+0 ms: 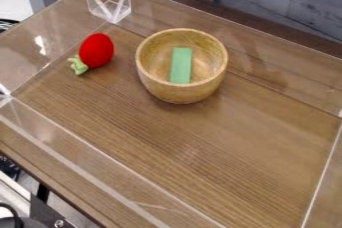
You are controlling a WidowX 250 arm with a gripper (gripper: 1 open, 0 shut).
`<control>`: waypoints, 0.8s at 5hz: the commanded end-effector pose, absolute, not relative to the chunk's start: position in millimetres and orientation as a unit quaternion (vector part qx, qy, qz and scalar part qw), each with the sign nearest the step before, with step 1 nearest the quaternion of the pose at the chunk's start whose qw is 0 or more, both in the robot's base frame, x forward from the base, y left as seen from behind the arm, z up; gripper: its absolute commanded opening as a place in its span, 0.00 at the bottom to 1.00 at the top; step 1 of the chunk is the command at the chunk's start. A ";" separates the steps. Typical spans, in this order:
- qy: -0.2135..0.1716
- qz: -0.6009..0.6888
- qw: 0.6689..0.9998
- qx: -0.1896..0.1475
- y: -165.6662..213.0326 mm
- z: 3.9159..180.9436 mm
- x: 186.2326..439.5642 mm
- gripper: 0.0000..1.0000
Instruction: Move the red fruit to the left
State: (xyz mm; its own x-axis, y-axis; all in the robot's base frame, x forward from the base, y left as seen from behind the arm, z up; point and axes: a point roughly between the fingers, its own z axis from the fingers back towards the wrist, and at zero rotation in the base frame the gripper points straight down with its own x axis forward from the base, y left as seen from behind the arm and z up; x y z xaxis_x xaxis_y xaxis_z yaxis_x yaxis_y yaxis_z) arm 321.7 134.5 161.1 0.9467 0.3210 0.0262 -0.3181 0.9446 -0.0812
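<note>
The red fruit (95,49) lies on the wooden table at the left, its green stem end pointing toward the front left. It rests on the surface, a short way left of the wooden bowl (151,80) and apart from it. Only the tips of the gripper show in this view, at the top edge.
A flat green block (181,65) lies inside the wooden bowl. Clear acrylic walls ring the table, with a corner (108,8) at the back left and a low wall (80,162) along the front. Brown wood surface (227,152) spreads to the front and right.
</note>
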 end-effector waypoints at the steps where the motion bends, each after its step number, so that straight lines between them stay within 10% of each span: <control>1: -0.047 0.152 0.987 -0.022 135.4 167.8 332.4 0.00; 3: -0.039 0.117 0.992 -0.014 111.8 140.0 346.0 0.00; 4: -0.033 0.104 0.994 -0.013 92.3 125.7 350.6 1.00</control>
State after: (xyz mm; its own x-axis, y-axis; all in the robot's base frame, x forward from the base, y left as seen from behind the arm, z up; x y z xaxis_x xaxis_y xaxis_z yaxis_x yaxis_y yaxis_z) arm 349.5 87.7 114.0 0.9808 0.1935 0.0260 -0.1924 0.9805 -0.0395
